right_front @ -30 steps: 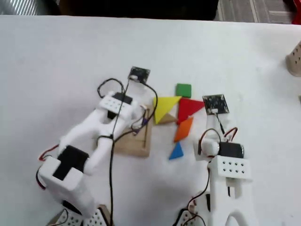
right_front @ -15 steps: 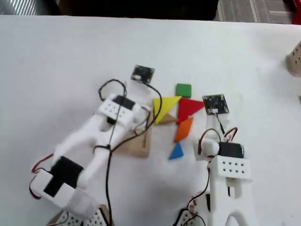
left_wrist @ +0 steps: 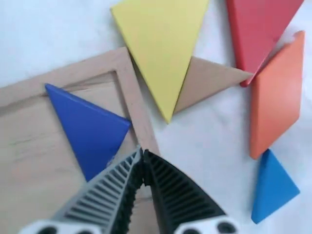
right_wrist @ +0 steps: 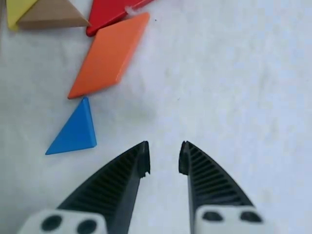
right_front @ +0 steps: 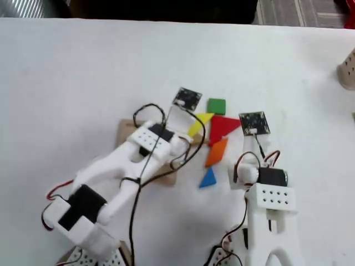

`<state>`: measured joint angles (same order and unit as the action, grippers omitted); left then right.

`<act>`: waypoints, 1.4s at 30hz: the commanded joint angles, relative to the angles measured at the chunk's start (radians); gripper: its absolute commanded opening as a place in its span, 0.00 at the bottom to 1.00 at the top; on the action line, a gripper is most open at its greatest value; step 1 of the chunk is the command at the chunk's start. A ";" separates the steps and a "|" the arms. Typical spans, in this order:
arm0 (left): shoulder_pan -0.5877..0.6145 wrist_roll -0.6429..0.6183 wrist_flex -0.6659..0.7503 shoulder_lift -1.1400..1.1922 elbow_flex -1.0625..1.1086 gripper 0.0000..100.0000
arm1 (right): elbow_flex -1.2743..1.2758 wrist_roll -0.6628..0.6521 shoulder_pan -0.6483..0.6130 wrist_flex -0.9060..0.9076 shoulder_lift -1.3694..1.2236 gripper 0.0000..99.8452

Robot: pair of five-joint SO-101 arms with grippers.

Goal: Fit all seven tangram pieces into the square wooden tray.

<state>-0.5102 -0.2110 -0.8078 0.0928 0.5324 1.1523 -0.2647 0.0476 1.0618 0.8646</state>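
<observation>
The square wooden tray (left_wrist: pixel 130 91) holds a large blue triangle (left_wrist: pixel 90 129) in its corner. My left gripper (left_wrist: pixel 143 155) is shut and empty, its tips over the tray's rim beside that triangle. Just outside the rim lie a yellow triangle (left_wrist: pixel 163 44), a tan triangle (left_wrist: pixel 207 80), a red triangle (left_wrist: pixel 258 24), an orange parallelogram (left_wrist: pixel 275 97) and a small blue triangle (left_wrist: pixel 273 187). A green square (right_front: pixel 216 106) sits beyond them. My right gripper (right_wrist: pixel 163 158) is open above bare table, near the small blue triangle (right_wrist: pixel 73 131) and the orange parallelogram (right_wrist: pixel 109 53).
In the high view the left arm (right_front: pixel 116 172) covers most of the tray (right_front: pixel 126 129). The right arm (right_front: pixel 269 194) stands beside the loose pieces. A perforated tan object (right_front: pixel 348 69) sits at the far right edge. Wide white tabletop lies behind.
The left arm has swung right, toward the loose pieces, uncovering the tray's far left corner and covering part of the yellow triangle. The right arm has not moved.
</observation>
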 commanded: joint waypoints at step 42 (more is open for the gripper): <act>0.125 -0.020 0.021 0.068 -0.026 0.02 | 0.014 -0.018 0.007 -0.045 0.022 0.10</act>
<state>-0.3061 -0.2202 -0.7741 0.1481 0.5109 1.1722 -0.2647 0.0460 1.0326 0.8661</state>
